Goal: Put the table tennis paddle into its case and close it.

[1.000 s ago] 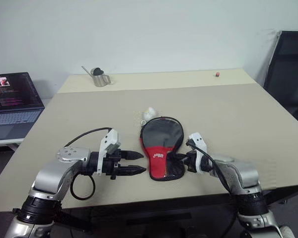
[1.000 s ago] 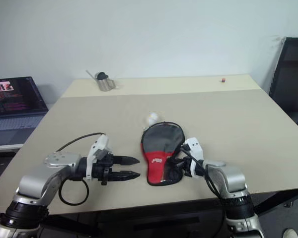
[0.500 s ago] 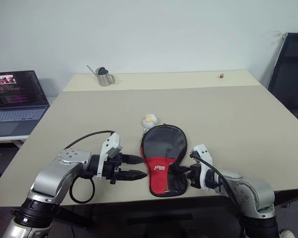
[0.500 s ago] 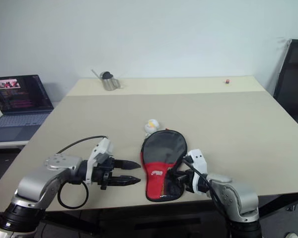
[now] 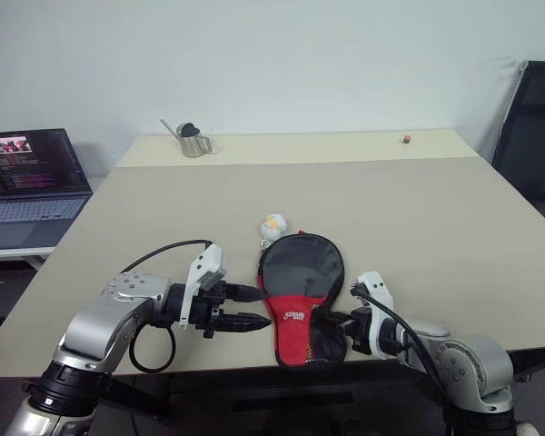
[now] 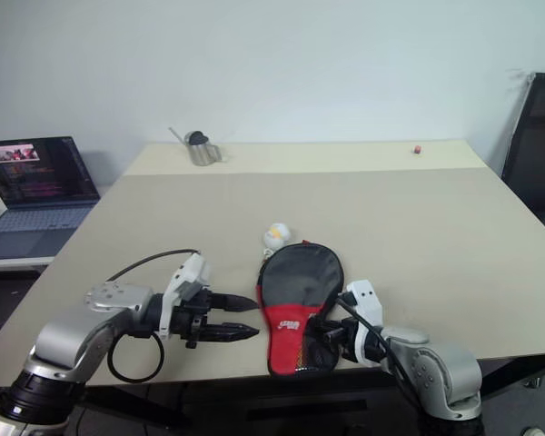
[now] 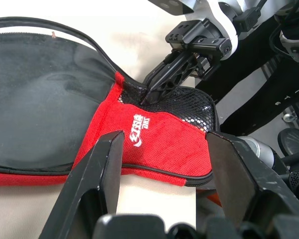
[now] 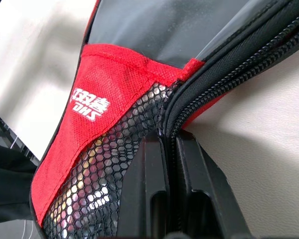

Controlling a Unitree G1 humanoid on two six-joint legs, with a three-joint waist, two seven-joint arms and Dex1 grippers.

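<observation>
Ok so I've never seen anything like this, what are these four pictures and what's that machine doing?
A two-armed humanoid robot is working at a beige table. Two pictures come from cameras in its head, two from cameras on its wrists. In front of it lies a black-and-red paddle case, with a small white ball just beyond it. The right gripper is shut on the case's zipped edge near the mesh pocket. The left gripper is open beside the case. A metal pitcher stands far back; a laptop sits left.
</observation>
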